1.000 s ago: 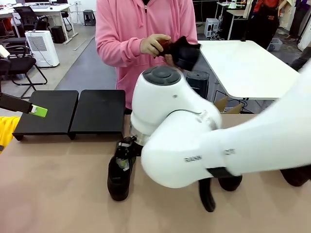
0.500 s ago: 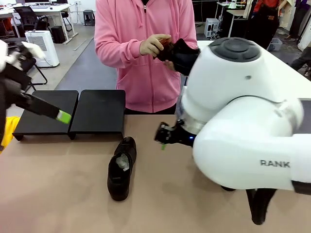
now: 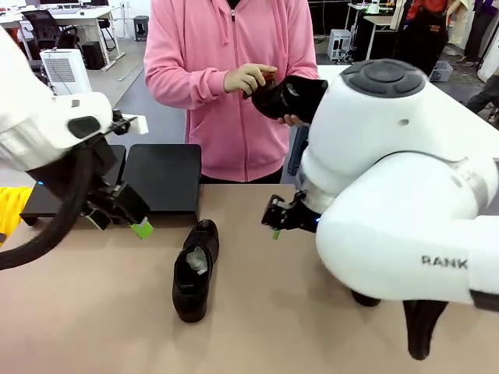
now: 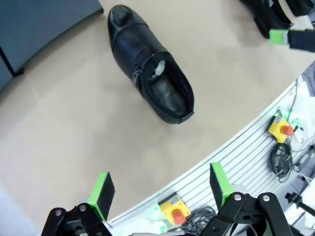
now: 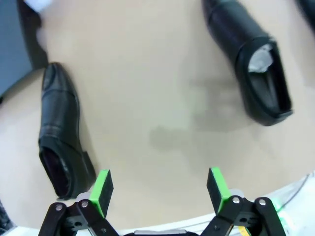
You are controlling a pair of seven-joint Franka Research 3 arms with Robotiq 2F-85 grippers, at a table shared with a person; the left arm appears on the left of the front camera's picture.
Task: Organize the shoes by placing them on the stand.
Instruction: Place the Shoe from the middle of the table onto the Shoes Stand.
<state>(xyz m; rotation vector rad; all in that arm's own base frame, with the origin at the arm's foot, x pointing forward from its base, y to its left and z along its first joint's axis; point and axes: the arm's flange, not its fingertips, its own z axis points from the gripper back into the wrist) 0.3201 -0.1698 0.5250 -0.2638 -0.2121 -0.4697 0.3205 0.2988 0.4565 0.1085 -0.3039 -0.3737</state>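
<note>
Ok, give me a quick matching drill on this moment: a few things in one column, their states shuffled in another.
1 left gripper; 2 stand; 3 person's hand; 4 shoe nearest the stand.
a bare where visible; b gripping another shoe; c open, empty; d lying on the table, toe toward the stand.
Pairs: 1-c, 2-a, 3-b, 4-d.

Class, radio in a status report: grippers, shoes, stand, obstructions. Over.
Left gripper, right gripper open, empty. One shoe lies on table short of stand; person's hand holds another shoe. Nothing lies between them.
</note>
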